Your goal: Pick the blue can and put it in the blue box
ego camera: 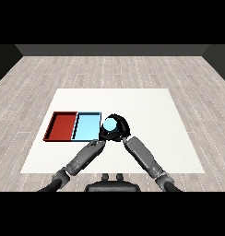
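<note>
Right hand (118, 125) is curling round the blue can (109, 124), apparently upright, just right of the blue tray (86, 127); left hand (97, 144), fingers unclear, is waiting below

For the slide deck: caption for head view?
Right hand holds blue can beside blue tray.

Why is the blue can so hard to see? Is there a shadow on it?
Head view: no shadow shows; the blue can is pale and sits inside the black right hand, whose fingers curl round it and cover its sides. The light is flat and even over the white table, without glare.
</note>
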You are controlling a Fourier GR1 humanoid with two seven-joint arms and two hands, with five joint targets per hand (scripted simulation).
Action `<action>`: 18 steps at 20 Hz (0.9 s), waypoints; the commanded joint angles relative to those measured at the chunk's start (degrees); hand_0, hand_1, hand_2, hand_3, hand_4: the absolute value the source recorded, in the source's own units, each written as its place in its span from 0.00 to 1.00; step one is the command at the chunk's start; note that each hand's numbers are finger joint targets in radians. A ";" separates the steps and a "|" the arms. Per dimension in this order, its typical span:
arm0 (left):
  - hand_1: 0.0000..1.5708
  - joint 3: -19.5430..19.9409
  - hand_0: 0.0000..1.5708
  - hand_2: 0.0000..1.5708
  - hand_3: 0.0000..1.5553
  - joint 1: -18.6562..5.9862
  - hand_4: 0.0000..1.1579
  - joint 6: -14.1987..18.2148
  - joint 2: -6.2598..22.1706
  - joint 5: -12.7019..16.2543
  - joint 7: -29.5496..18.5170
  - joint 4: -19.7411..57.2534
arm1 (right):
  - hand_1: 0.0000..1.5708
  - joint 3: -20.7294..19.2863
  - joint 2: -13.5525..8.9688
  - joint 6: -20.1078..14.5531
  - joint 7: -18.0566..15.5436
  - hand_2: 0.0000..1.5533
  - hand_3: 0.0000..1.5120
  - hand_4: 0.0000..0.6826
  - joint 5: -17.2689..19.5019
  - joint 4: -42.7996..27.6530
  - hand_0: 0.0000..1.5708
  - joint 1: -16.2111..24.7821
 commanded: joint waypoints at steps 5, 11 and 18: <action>1.00 2.06 1.00 0.99 0.94 -1.12 0.98 1.64 -1.04 -1.83 1.19 0.13 | 0.00 0.02 1.07 -1.99 1.74 0.00 0.00 0.00 4.22 1.24 0.00 0.11; 1.00 4.22 1.00 0.99 0.94 -0.69 0.98 0.06 -0.61 -5.08 4.61 -2.19 | 0.00 -2.91 1.08 0.64 0.91 0.00 0.00 0.00 4.02 5.30 0.00 -2.63; 1.00 4.69 1.00 1.00 0.96 -0.77 0.99 0.00 -1.06 -3.11 -0.37 2.85 | 0.00 -2.09 1.09 -5.36 4.28 0.00 0.00 0.00 4.23 2.52 0.00 -4.03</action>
